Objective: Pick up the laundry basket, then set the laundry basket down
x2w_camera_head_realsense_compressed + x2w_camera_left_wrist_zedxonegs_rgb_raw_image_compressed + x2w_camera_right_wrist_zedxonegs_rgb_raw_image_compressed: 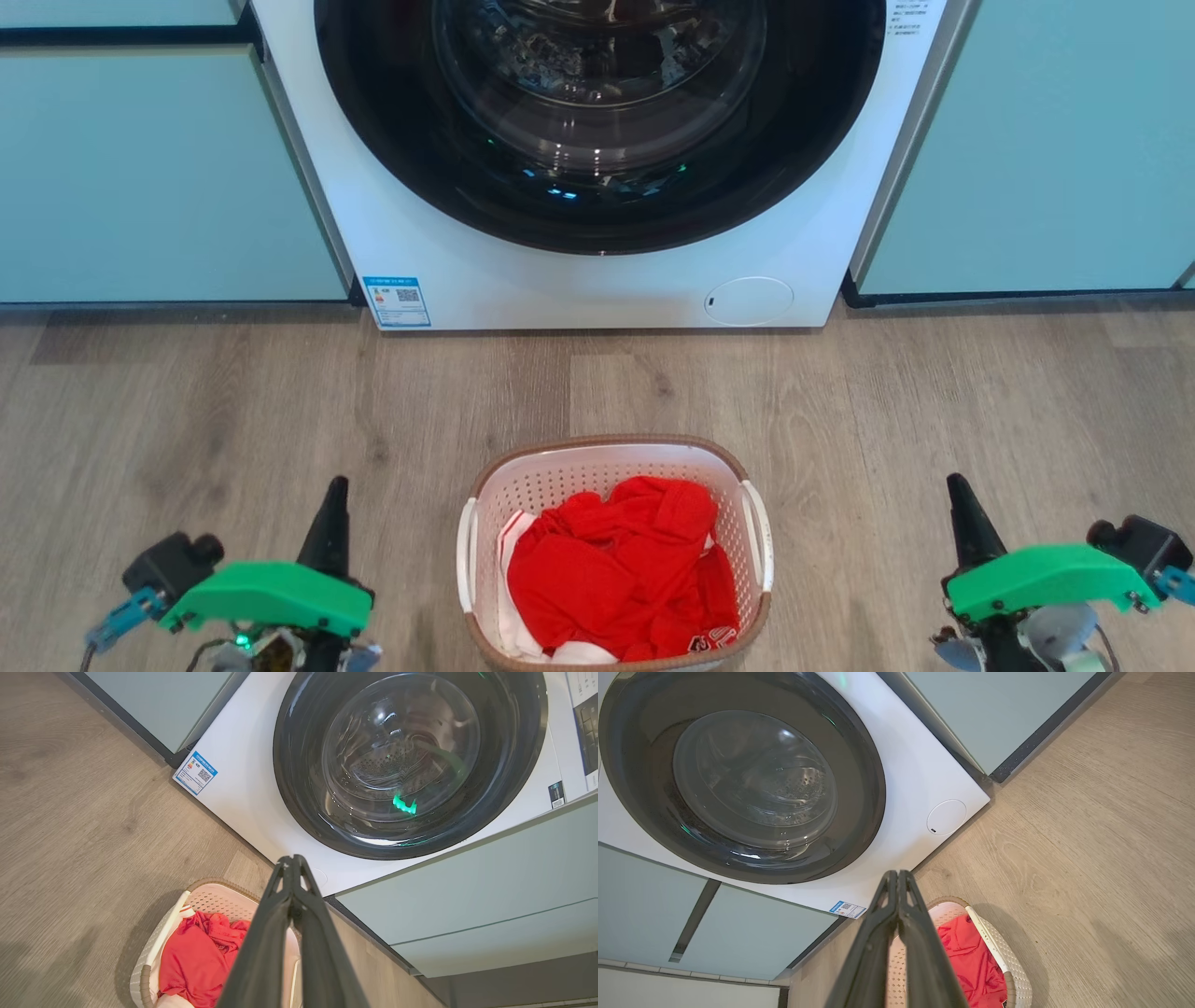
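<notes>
The laundry basket (pixel 597 457) stands on the wood floor, bottom centre of the head view. It is white and perforated, with a brown rim and white side handles, and it holds red and white clothes (pixel 621 569). My left gripper (pixel 336 485) is shut with nothing in it, to the basket's left and clear of it. My right gripper (pixel 957 483) is shut and empty, off to the basket's right. In the left wrist view the left gripper (pixel 292 859) points over the basket (pixel 154 947). In the right wrist view the right gripper (pixel 896 873) points past the basket (pixel 1008 956).
A white front-loading washing machine (pixel 467 271) with a dark round door (pixel 597 112) shut stands right behind the basket. Pale green cabinets (pixel 140 168) flank it on both sides. Bare wood floor (pixel 233 401) lies to the basket's left and right.
</notes>
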You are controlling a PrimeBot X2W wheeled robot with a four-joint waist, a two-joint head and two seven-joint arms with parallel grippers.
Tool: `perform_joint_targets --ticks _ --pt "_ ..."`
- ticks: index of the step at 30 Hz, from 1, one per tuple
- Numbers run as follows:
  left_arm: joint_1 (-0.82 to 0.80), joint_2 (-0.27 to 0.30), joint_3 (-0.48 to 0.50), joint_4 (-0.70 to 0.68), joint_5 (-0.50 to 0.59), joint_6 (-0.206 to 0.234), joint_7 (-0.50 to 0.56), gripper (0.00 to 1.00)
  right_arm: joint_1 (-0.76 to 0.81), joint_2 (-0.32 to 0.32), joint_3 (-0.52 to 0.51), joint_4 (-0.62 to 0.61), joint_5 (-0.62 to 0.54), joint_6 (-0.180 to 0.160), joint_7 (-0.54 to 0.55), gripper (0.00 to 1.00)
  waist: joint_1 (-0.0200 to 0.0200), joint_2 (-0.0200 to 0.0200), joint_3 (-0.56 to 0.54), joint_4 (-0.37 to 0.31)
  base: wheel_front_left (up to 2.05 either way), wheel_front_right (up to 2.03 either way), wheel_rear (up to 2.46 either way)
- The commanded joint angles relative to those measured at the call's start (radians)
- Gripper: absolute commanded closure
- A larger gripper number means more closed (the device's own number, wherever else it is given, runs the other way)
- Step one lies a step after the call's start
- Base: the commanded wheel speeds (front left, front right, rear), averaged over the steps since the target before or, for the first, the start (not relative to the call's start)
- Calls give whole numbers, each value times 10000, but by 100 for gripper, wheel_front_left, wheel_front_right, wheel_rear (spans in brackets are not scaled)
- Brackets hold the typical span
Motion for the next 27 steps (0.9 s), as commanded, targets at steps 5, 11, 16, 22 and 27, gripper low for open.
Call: perform_joint_targets --ticks 5,11,16,22,27 --pt "-684 132 389 -307 -673 -150 160 100 -658 -199 -18 -304 678 33 195 100 0 0 21 -30 0 0 0" --pt "-756 132 564 -299 -1318 -226 332 100 -723 -205 -113 -300 1309 36 365 100 0 0 45 -66 0 0 0" --pt "-816 132 710 -293 -1851 -288 476 100 -776 -209 -194 -296 1829 38 507 100 0 0 65 -96 0 0 0" --pt "-888 129 889 -285 -2492 -364 652 100 -841 -213 -293 -292 2457 41 680 100 0 0 90 -132 0 0 0" --pt "-949 127 1039 -279 -3025 -427 800 100 -895 -215 -376 -289 2979 43 825 100 0 0 110 -162 0 0 0"
